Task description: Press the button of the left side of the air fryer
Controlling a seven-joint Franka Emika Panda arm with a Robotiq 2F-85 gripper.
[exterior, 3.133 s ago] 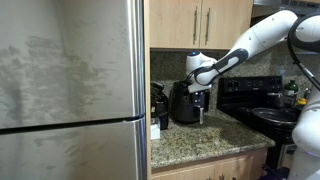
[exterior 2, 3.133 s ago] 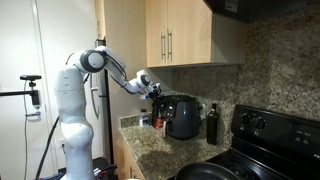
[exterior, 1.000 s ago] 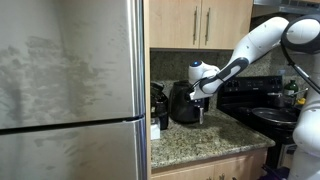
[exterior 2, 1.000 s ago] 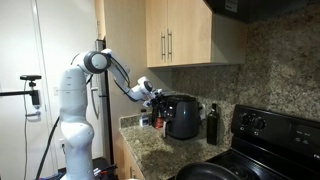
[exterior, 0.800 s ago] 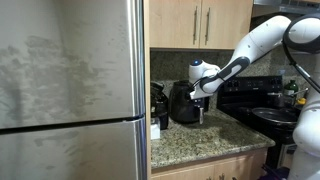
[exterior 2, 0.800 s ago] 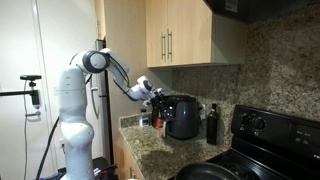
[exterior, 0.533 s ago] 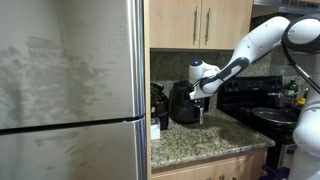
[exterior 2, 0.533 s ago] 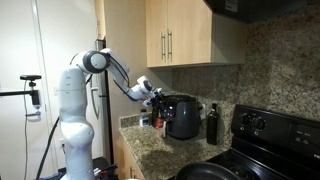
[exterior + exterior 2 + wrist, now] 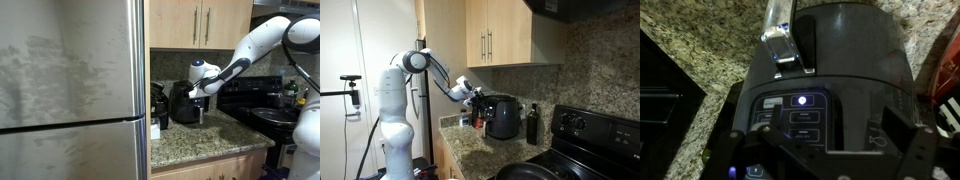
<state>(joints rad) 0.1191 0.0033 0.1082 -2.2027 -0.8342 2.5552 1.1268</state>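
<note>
Easing closer a little over the last seconds, our gripper hangs just before the air fryer, which sits on the granite counter beside the stove; jaws look parted, and a panel light glows, so we judge the press possibly done

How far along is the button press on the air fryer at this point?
Done: the approach. The pincer sits right by the air fryer in both exterior views. In hand: lining up, with the wrist view looking onto the control panel, where one light glows. Left: the press itself. No finger visibly touches a button, and nothing shows that one was pressed.
</note>
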